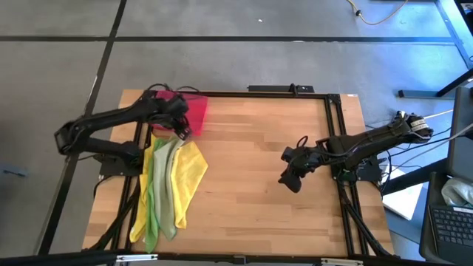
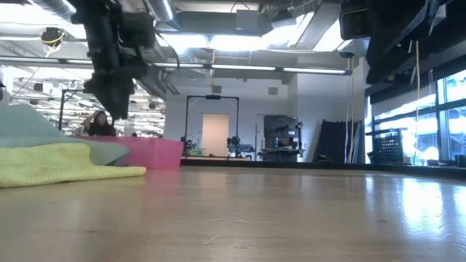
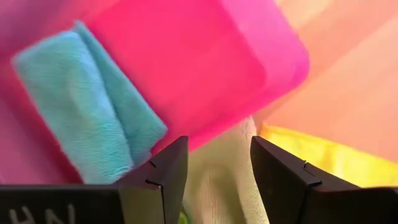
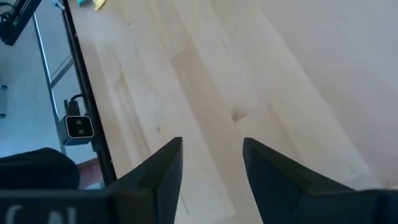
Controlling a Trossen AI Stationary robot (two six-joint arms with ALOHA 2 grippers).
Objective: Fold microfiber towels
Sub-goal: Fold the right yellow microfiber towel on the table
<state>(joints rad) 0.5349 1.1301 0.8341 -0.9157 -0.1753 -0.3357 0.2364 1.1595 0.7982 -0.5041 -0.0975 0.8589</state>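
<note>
Left side of the worktop [image 1: 251, 170] is crowded. Pink tray [image 1: 194, 111] sits at the far-left corner, teal towel [image 3: 87, 118] inside it. Towel pile [image 1: 170, 185], yellow and green, runs from the tray's near edge down toward the front edge along the left side. Left gripper [image 1: 179, 131] hangs over the tray-pile junction, fingers [image 3: 165, 177] apart with nothing between them. Centre of the worktop is bare wood, wide open from back to front. Right gripper [image 1: 290, 177] hovers over bare wood at right-centre, fingers [image 4: 158, 171] apart, well apart from the pile.
</note>
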